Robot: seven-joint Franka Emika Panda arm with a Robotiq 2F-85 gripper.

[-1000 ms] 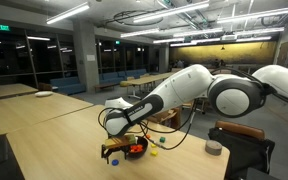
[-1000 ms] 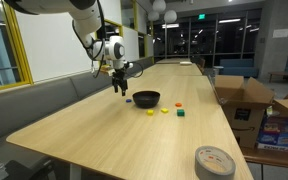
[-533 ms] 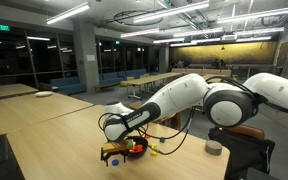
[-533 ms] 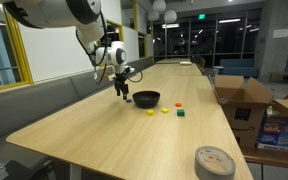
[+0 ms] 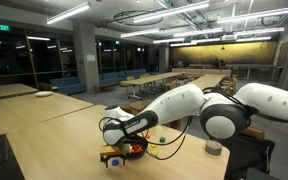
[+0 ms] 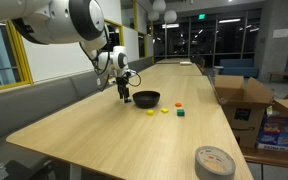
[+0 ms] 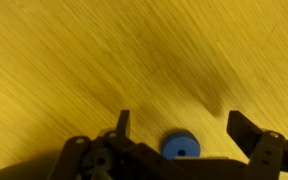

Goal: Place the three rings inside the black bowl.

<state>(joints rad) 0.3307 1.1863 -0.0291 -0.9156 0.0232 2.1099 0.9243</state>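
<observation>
Step in hand: first pick, the blue ring.

Your hand (image 7: 178,116) hangs over the bench (image 7: 64,50) with its jaws spread wide and nothing held between them. The blue ring (image 7: 181,146) lies flat on the wood. In the wrist view it is about centred between the two fingers, but nearer the hand's body than the fingertips.

In an exterior view the hand stands just beside the black bowl (image 6: 146,98). The yellow block (image 6: 151,112) and green block (image 6: 181,113) lie on the bench near the bowl, on its far side from the hand. Another small bright piece (image 6: 165,110) sits between them; you cannot tell at this size whether it is a ring.

Next move, as I judge it: shift slightly so the ring sits under the fingertips and descend straight. The ring is low, so bring the tips almost to the wood before closing. The carry to the bowl should be short.

Hard to make out:
- The wrist view does not show how high the tips are above the bench.
- In one exterior view the blue ring is partly hidden by the hand or arm.
- The bowl's inside is only partly visible.
</observation>
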